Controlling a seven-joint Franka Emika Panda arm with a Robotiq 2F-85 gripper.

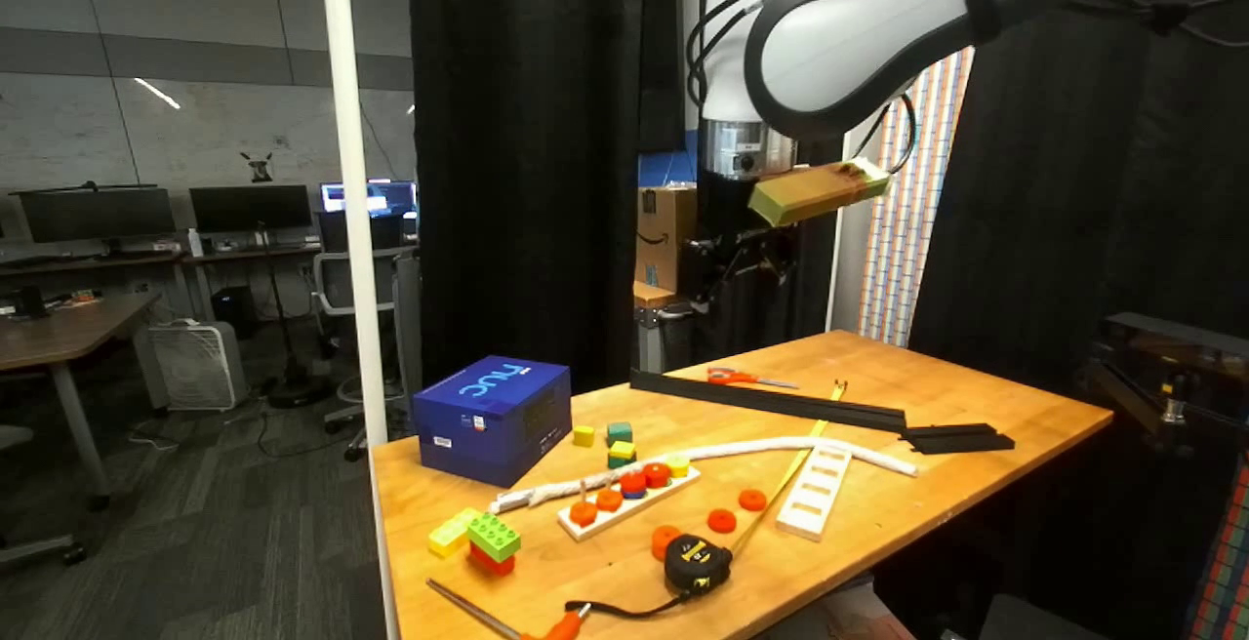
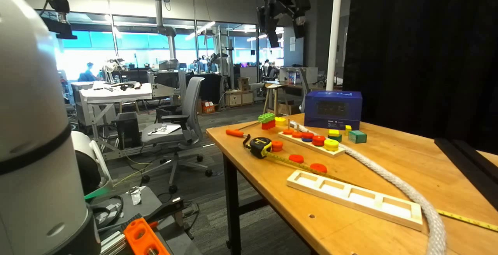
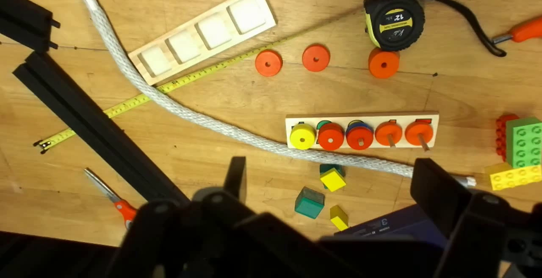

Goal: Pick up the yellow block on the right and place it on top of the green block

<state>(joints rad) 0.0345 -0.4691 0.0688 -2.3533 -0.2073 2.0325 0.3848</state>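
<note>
One yellow block [image 1: 622, 449] rests on a small dark green block [image 1: 621, 461], turned relative to it; this stack also shows in the wrist view [image 3: 333, 179]. A second yellow block [image 3: 339, 218] lies alone beside the blue box. A second green block [image 3: 309, 203] stands alone with nothing on top; in an exterior view [image 2: 357, 136] it is right of both yellow blocks. My gripper [image 2: 287, 37] is open and empty, high above the table. In the wrist view its fingers [image 3: 330, 168] are wide apart, with the blocks far below between them.
The blue box [image 1: 493, 420] stands close to the loose yellow block. A white rope [image 3: 228, 130] and a peg board with discs [image 3: 292, 121] lie beside the stack. A tape measure [image 3: 394, 21], wooden frame [image 3: 203, 34], black rails [image 3: 93, 121], scissors [image 3: 123, 210] and toy bricks [image 3: 524, 142] lie around.
</note>
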